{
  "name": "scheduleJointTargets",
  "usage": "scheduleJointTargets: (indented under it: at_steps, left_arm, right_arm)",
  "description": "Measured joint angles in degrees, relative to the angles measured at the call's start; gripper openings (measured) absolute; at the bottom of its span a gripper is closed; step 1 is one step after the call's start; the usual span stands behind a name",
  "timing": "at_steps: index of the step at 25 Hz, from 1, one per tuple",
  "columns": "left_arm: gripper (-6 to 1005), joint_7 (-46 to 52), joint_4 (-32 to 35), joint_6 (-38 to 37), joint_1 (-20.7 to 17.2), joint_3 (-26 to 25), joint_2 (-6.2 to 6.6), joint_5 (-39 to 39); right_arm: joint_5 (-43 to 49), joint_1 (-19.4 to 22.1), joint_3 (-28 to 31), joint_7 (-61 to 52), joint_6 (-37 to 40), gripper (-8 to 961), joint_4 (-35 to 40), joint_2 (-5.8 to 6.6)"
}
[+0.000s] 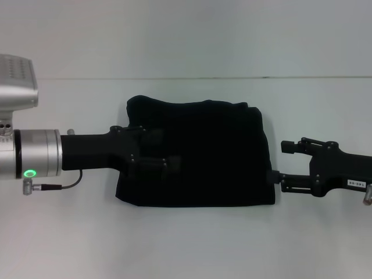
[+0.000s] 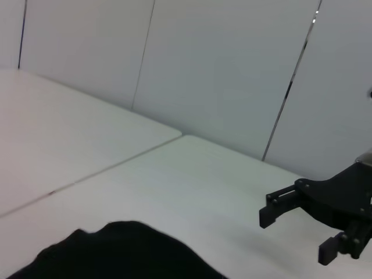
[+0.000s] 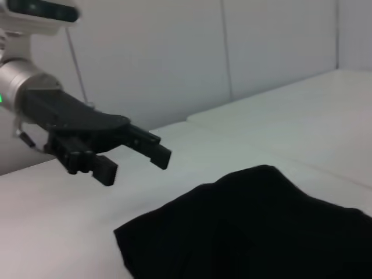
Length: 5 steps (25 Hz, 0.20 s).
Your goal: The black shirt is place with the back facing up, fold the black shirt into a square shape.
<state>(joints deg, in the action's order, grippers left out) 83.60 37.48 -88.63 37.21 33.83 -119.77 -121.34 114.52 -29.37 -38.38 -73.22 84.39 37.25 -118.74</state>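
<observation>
Black shirt (image 1: 203,154): folded into a rough rectangle, laid mid-table (image 1: 186,244)
Left pincer (image 1: 168,154): held above the shirt's left part, fingers apart
Right pincer (image 1: 286,163): fingers apart, at the shirt's right edge

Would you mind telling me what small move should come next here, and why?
Probably pull both arms back: the black shirt already lies as a compact, roughly square bundle, while the left gripper hovers open above it and the right gripper sits open at its edge.

Silver left arm (image 1: 35,154), green ring light; black pincers.
</observation>
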Motion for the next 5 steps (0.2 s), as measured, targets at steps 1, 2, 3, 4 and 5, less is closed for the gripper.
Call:
scheduleJointTargets:
  at_steps: [1, 2, 3, 4, 5]
  left_arm:
    - [874, -0.3, -0.1, 0.1, -0.2, 0.1, 0.01, 0.0]
    - [874, -0.6, -0.1, 0.0, -0.3, 0.1, 0.00, 0.0]
    - [874, -1.2, -0.1, -0.3, -0.6, 0.2, 0.00, 0.0]
    - [874, -1.9, -0.1, -0.5, -0.8, 0.3, 0.00, 0.1]
    - [874, -2.6, 0.0, -0.7, -1.1, 0.5, -0.01, 0.1]
  right_arm:
    - [0.0, 0.1, -0.1, 0.0, 0.4, 879, 0.0, -0.06]
    - [0.0, 0.3, -0.1, 0.0, 0.8, 879, 0.0, -0.09]
    - [0.0, 0.5, -0.1, 0.1, 1.1, 879, 0.0, -0.10]
    - [0.0, 0.6, 0.0, 0.1, 1.3, 879, 0.0, -0.09]
    - [0.0, 0.8, 0.1, 0.2, 1.6, 879, 0.0, -0.03]
